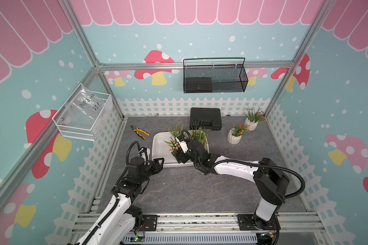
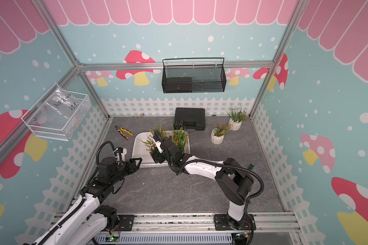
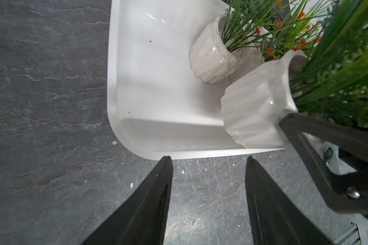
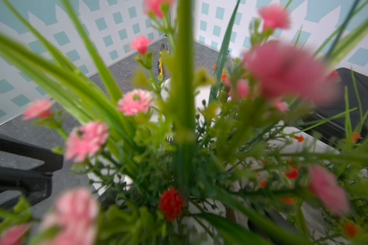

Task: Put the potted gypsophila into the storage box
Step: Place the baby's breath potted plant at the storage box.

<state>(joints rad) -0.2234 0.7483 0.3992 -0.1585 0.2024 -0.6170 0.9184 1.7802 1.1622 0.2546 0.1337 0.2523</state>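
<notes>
We've got the pink-flowered pot [image 3: 257, 114], white and ribbed, tilted and pinched at its rim by the right pincer [image 1: 177, 157], low over the storage box [image 1: 159, 146], a glossy white shallow tub. Just beyond that pincer, an orange-flowered pot [image 3: 212, 57] stands upright inside the box. The nearer loose pot [image 1: 234, 137] and the farther loose pot [image 1: 250, 124] stand upright, well off to the pincer's right.

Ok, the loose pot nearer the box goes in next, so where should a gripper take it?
Probably the ribbed white body of the nearer pot, below the rim, jaws level, coming from the robot's side. It stands upright, and its sprigs fan over the rim, crowding a top-down grasp. The other pot stands behind it; the table in front is bare.
</notes>
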